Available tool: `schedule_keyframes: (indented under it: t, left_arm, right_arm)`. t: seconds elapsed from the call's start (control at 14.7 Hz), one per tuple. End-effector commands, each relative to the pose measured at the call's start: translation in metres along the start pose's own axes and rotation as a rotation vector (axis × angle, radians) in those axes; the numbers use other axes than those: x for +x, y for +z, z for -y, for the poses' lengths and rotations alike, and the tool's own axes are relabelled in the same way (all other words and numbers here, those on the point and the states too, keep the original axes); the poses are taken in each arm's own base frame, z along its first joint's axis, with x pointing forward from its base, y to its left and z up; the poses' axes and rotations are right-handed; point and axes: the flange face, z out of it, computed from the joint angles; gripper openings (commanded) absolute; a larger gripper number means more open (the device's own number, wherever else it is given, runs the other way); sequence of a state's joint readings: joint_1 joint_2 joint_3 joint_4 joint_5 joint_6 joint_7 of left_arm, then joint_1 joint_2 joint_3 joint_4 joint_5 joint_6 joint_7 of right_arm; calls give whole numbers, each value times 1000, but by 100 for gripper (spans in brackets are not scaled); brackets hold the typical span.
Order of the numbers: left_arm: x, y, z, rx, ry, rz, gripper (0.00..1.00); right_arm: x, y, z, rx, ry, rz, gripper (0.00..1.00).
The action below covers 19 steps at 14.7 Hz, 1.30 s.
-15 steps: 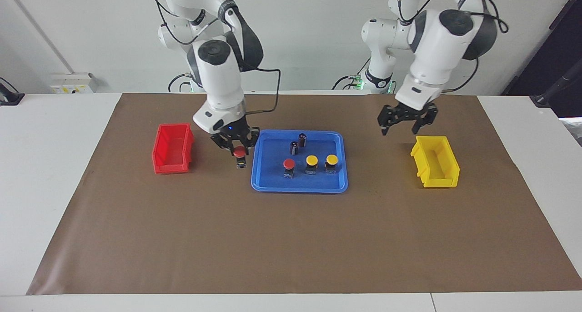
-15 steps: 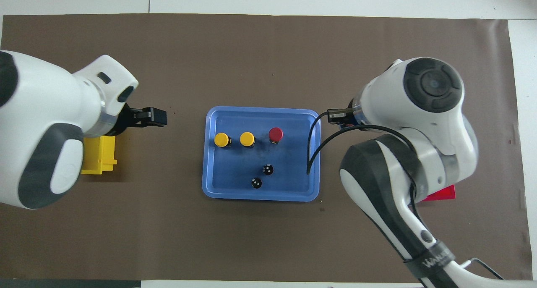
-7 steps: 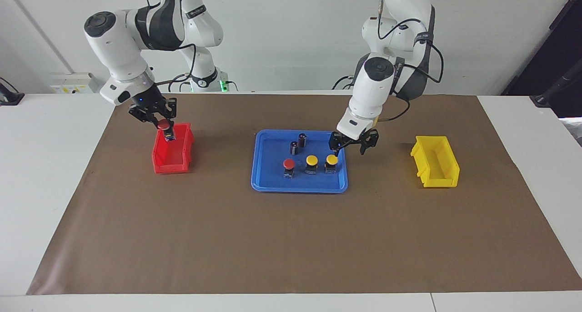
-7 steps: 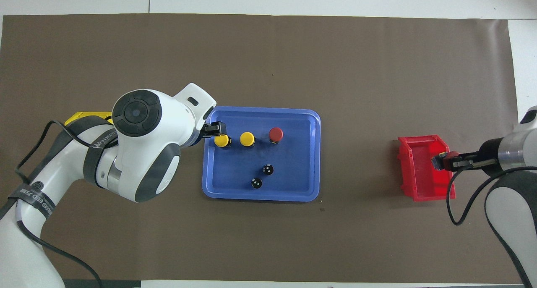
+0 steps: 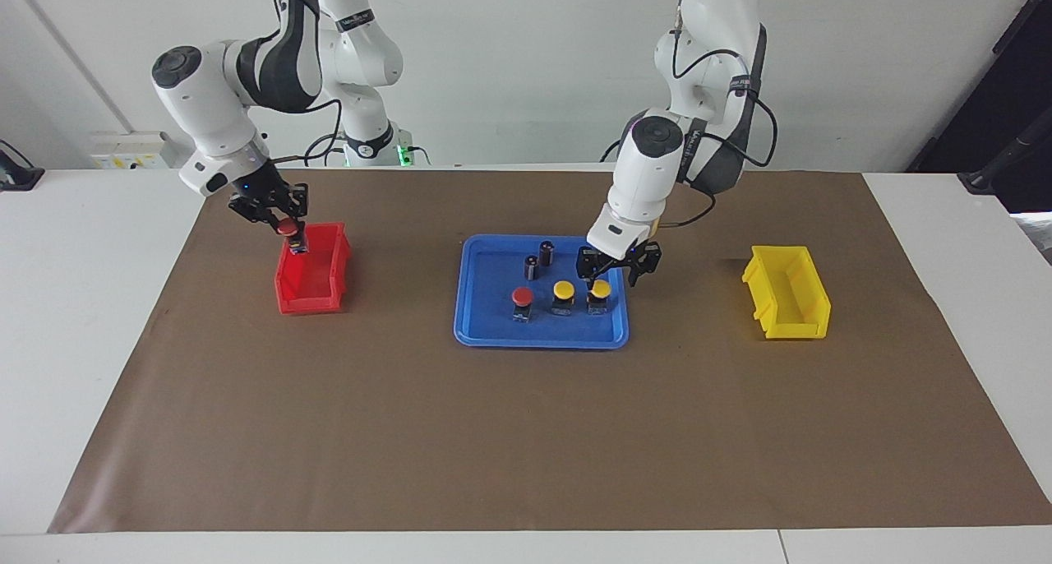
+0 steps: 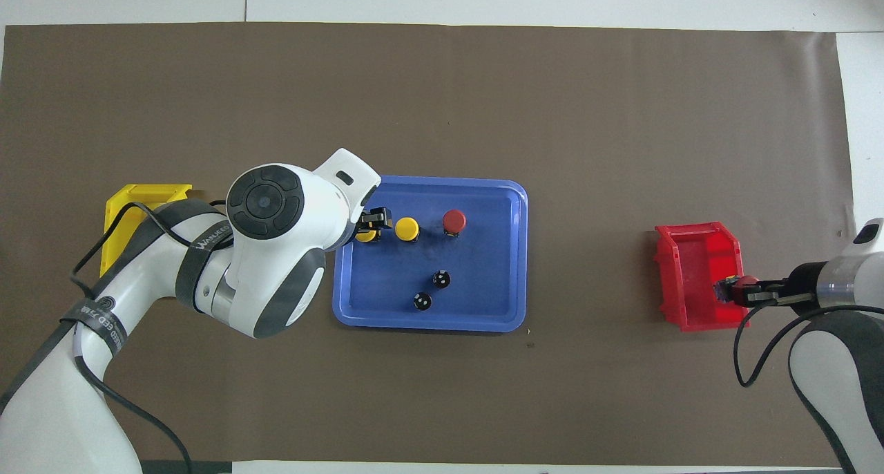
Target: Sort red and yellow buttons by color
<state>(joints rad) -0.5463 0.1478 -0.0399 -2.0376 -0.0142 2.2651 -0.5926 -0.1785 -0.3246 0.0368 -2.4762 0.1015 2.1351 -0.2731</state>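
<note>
I have the right gripper (image 5: 283,224) closed on a red-capped push button with a black block base (image 5: 289,230), hanging over the robot-side end of the red plastic bin (image 5: 311,288) at the right arm's end of the table. In the overhead view that button (image 6: 733,289) sits over the bin's (image 6: 684,253) rim.

My left gripper (image 5: 609,271) is down over the blue plastic tray (image 5: 485,321) in the middle of the brown paper mat (image 5: 526,441), with its fingers spread either side of the yellow-capped button nearest the left arm's end (image 5: 600,291). I cannot tell whether the fingers touch the cap; they stand apart, not clamped. From above, the gripper's tips (image 6: 373,220) cover most of that button (image 6: 365,235).

Beside it in the tray stand the second yellow-capped button (image 5: 563,292) and then the other red-capped button (image 5: 522,298), in one row. Two dark upright cylinders with silvery tops (image 5: 539,259) stand nearer the robots than that row. The yellow plastic bin (image 5: 787,294) sits at the left arm's end of the mat.
</note>
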Motion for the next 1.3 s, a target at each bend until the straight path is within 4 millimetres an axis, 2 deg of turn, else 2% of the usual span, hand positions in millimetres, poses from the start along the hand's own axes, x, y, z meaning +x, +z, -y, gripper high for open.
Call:
schedule_keyframes:
  t: [0.0, 0.2, 0.41, 0.61, 0.68, 0.75, 0.82, 0.89, 1.02, 1.09, 1.23]
  left_arm:
    - [-6, 4, 2, -1, -14, -23, 81]
    - [-8, 3, -4, -11, -25, -35, 80]
    - [-8, 18, -6, -8, -24, -29, 80]
    - [-9, 24, -7, -4, -22, -23, 78]
    - [-9, 24, -7, -3, -22, -22, 70]
    - [-9, 24, -7, -3, -30, -22, 53]
    - [-7, 21, -7, -4, -42, -23, 18]
    - [-5, 19, -8, -8, -47, -28, 2]
    - [3, 7, -11, -7, -51, -27, 1]
    - [8, -11, -10, 9, -57, -7, 1]
    - [19, -73, -4, 43, -65, 35, 1]
  right_arm:
    - [6, 12, 15, 14, 43, -5, 12]
    - [-2, 23, 11, 23, 43, 25, 12]
    - [-9, 30, 2, 24, 68, 38, 12]
    - [-16, 41, 2, 27, 78, 57, 12]
    - [-17, 44, 2, 27, 82, 61, 12]
    - [-18, 45, 3, 27, 91, 63, 12]
    - [-19, 48, 3, 25, 95, 59, 12]
    - [-19, 50, 2, 22, 92, 53, 12]
    - [-18, 51, 2, 21, 90, 54, 12]
    - [-18, 51, 3, 21, 90, 54, 14]
    - [-18, 51, 3, 16, 83, 55, 33]
